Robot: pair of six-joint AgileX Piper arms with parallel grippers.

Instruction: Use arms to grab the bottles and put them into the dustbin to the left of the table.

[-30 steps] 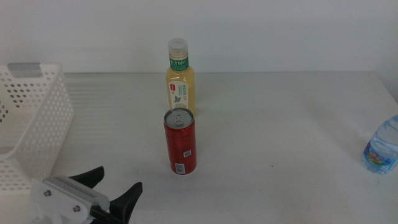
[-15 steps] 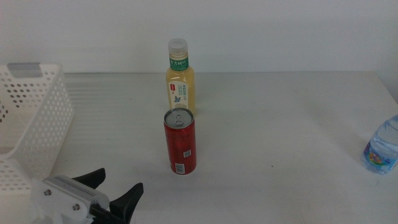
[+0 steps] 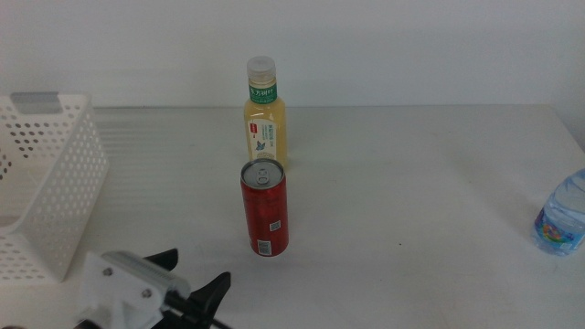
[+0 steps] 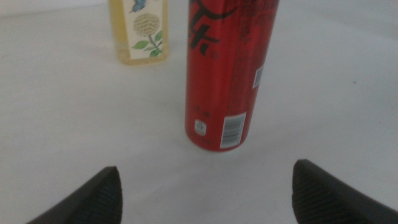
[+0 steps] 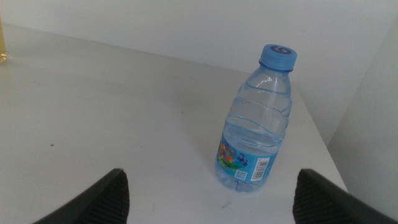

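My left pincer (image 3: 196, 283) sits released at the tabletop's (image 3: 411, 183) near edge, aimed at the upright red can (image 3: 264, 208) mid-tabletop. I should straddle it squarely, low on its body. My right pincer (image 5: 208, 199) waits released near the water bottle (image 5: 256, 121)

Robot lab test bench, bare off-white table (image 3: 430, 183), blank white wall (image 3: 411, 46)

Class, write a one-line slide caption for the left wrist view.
Open left gripper faces the upright red can, pale-yellow bottle behind.
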